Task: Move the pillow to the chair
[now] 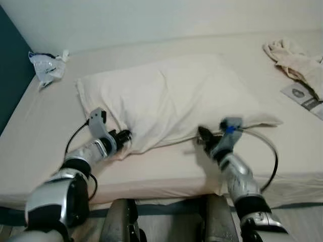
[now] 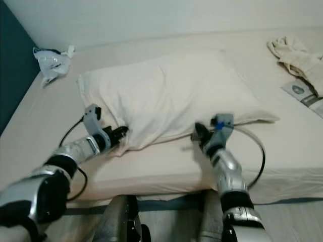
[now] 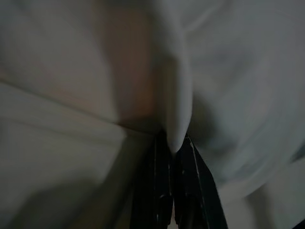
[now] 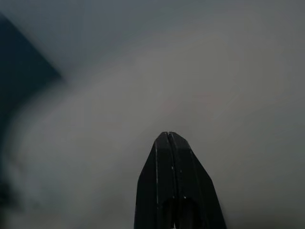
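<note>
At the upper left of my head view a crumpled plastic bag (image 1: 46, 66) lies on the bed (image 1: 40, 151), close to the dark wall. Lower left, my left arm reaches forward, and my left pincer (image 1: 126, 136) is at the near left corner of the pillow (image 1: 171, 98). In the left wrist view a fold of pale cloth (image 3: 176, 109) is squeezed between my two black fingers (image 3: 159, 191), so that pincer is clamped on the pillow's edge.

The pillow lies flat in the middle of the frame, on the bed's cream sheet, its long side running across the picture.

To the right of centre, my right pincer (image 1: 201, 133) sits just beside the pillow's near edge. In the right wrist view its fingers (image 4: 174, 171) are pressed together with nothing between them, and pale blurred fabric lies beyond them. I cannot tell whether the tips touch the pillow.

At the upper right a rumpled cloth (image 1: 295, 58) lies on the bed, with a flat packet (image 1: 303, 95) just below it at the right edge.
</note>
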`<state>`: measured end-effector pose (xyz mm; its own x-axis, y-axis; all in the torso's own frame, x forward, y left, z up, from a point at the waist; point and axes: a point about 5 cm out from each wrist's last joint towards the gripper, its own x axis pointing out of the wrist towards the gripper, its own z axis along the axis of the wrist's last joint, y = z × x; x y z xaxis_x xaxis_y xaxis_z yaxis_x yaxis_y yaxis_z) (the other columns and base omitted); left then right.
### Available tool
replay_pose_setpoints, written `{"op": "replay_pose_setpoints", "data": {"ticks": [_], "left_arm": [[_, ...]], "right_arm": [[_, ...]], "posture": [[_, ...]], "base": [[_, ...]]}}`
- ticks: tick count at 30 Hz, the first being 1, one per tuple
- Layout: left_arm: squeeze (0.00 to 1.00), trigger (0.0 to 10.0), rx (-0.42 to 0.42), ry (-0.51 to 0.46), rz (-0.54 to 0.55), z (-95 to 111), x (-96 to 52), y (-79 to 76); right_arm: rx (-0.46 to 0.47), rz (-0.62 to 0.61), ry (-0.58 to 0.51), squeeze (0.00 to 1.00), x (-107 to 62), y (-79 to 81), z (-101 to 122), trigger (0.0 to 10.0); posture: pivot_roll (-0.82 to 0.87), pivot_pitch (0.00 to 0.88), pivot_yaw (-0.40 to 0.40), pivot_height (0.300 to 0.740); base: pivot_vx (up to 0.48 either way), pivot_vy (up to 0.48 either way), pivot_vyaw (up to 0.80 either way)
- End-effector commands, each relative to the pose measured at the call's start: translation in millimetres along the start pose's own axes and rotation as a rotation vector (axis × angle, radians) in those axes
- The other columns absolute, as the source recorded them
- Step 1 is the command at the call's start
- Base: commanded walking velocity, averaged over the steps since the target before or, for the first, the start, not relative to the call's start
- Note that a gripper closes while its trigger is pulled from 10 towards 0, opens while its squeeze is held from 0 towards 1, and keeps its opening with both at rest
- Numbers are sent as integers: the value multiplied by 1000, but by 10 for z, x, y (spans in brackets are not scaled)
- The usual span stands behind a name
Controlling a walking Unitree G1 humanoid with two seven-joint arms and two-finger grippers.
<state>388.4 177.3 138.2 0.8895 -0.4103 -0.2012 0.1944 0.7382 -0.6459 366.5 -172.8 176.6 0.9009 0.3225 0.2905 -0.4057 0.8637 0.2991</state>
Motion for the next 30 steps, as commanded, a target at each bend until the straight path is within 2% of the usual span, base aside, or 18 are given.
{"op": "replay_pose_setpoints", "data": {"ticks": [1, 3, 4, 6, 8, 11, 13, 14, 15, 16, 17, 18, 19, 22, 25, 26, 29, 30], "left_arm": [[0, 0, -45, -73, -58, 246, -45, -41], [0, 0, -31, -71, -89, 319, -90, -28], [0, 0, 103, 34, -132, 233, -130, 15], [0, 0, 196, 146, -174, 104, -167, 64], [0, 0, 216, 254, -229, -40, -229, 126], [0, 0, 201, 289, -289, -54, -290, 149], [0, 0, 214, 313, -363, -2, -342, 136], [0, 0, 262, 360, -410, 25, -389, 140], [0, 0, 262, 360, -410, 25, -389, 140], [0, 0, 375, 471, -472, 68, -486, 172], [0, 0, 375, 471, -472, 68, -486, 172], [0, 0, 494, 591, -521, 172, -606, 207], [0, 0, 524, 623, -530, 214, -643, 214], [0, 0, 645, 715, -496, 372, -744, 256], [0, 0, 814, 840, -375, 526, -857, 352], [0, 0, 835, 848, -355, 555, -872, 363], [0, 0, 890, 764, -258, 681, -843, 351], [0, 0, 890, 764, -258, 681, -843, 351]], "right_arm": [[46, 51, -53, 0, 46, 44, 127, 10000], [-41, 20, 17, 0, 27, -20, 45, 10000], [-126, -25, 112, 0, -47, -92, -123, 10000], [-123, -50, 131, 0, -104, -111, -202, 10000], [-88, -73, 94, 0, -153, -109, -206, 10000], [-89, -112, 81, 0, -202, -176, -173, 10000], [-98, -180, 80, 0, -252, -310, -125, 10000], [-112, -219, 87, 0, -285, -395, -102, 10000], [-112, -219, 87, 0, -285, -395, -102, 10000], [-142, -267, 109, 0, -344, -519, -77, 10000], [-142, -267, 109, 0, -344, -519, -77, 10000], [-182, -299, 127, 0, -410, -632, -45, 10000], [-191, -310, 131, 0, -431, -666, -32, 10000], [-207, -339, 131, 0, -489, -743, 8, 10000], [-224, -369, 134, 0, -547, -809, 34, 10000], [-226, -375, 134, 0, -556, -820, 38, 10000], [-231, -407, 130, 0, -581, -856, 49, 10000], [-231, -407, 130, 0, -581, -856, 49, 10000]], "posture": [[-76, 150, 92, 587], [-74, 143, 87, 587], [-72, 139, 82, 587], [-67, 138, 77, 587], [-64, 136, 75, 587], [-69, 137, 73, 587], [-65, 139, 68, 587], [-63, 138, 67, 587], [-63, 138, 67, 587], [-63, 142, 67, 587], [-63, 142, 67, 587], [-63, 142, 67, 587], [-63, 142, 67, 587], [-64, 146, 71, 587], [-59, 150, 73, 587], [-59, 150, 73, 587], [-60, 151, 74, 587], [-60, 151, 74, 587]], "base": [[0, 0, 0], [0, 0, 0], [0, 0, 0], [0, 0, 0], [0, 0, 0], [0, 0, 0], [0, 0, 0], [0, 0, 0], [0, 0, 0], [0, 0, 0], [0, 0, 0], [0, 0, 0], [0, 0, 0], [0, 0, 0], [0, 0, 0], [0, 0, 0], [0, 0, 0], [0, 0, 0]]}}
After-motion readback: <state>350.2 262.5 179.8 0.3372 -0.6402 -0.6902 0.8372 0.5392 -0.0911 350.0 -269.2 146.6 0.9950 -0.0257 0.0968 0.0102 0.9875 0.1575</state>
